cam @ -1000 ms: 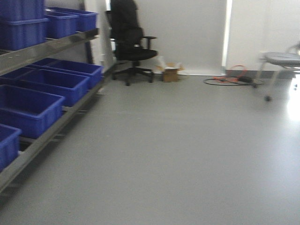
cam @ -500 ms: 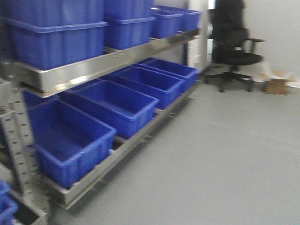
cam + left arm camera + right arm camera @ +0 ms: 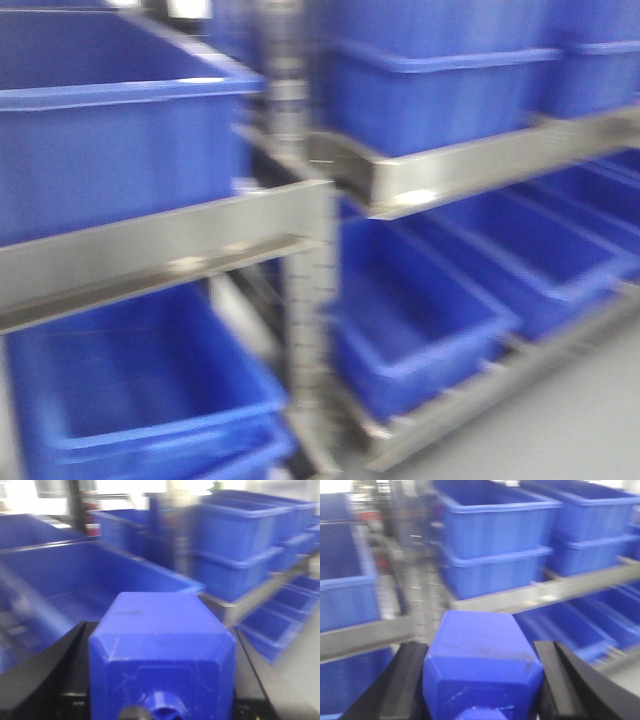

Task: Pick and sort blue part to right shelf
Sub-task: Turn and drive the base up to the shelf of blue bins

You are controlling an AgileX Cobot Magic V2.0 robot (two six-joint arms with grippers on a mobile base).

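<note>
1. Left hand is pinching the left blue part. The black fingers sit on opposite flat sides of the part, which fills the gap. Judged a firm carry grip.
2. Right hand has the same grip. Its fingers are clamped on the right blue part, with the chamfered end facing the wrist camera.
3. Both parts are in the hands and neither is in a tub, so the place step is not yet done.
4. The right shelf lies straight ahead of both hands and close. It is a steel frame with rows of blue tubs on at least two tiers.
5. An open tub sits just beyond the left hand, off to its left. Its top is open, so it is the likely drop target by reach.
6. Stacked tubs sit ahead of and above the right hand, with the front rail under them. The stacking closes off the lower tub, so only the top one is usable.
7. An upright post splits the rack bays. Judged a collision risk if either hand swings sideways.
8. The next move needs each part lifted over a tub rim before release.
9. The backgrounds are smeared, but the held parts' chamfered edges are readable in the wrist views.
</note>
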